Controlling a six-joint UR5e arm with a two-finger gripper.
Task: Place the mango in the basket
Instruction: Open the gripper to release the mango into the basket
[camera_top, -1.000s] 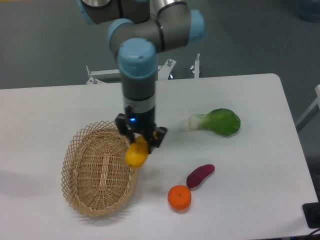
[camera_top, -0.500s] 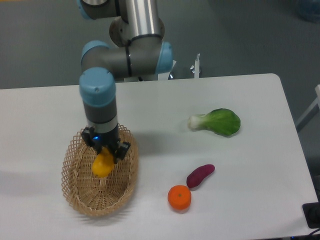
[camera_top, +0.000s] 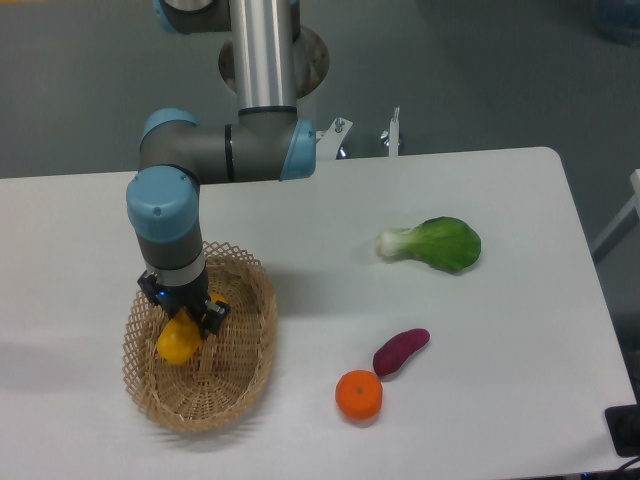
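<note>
Since the frame a second ago, the gripper (camera_top: 182, 318) has carried the smooth yellow-orange mango (camera_top: 177, 340) from above the right rim of the oval tan wicker basket (camera_top: 243, 368) to well inside it, lower over the woven bottom. Its jaws are clamped around the mango's middle; whether the fruit touches the basket floor cannot be told.

Nearest the front edge of the white table (camera_top: 500, 400) sits a round orange fruit (camera_top: 359, 395), with a small purple sweet potato (camera_top: 400, 351) just beside it, up and to the right. Further back, toward the right edge, lies a green leafy bok choy (camera_top: 435, 243). No brand, label or writing can be read on anything.
</note>
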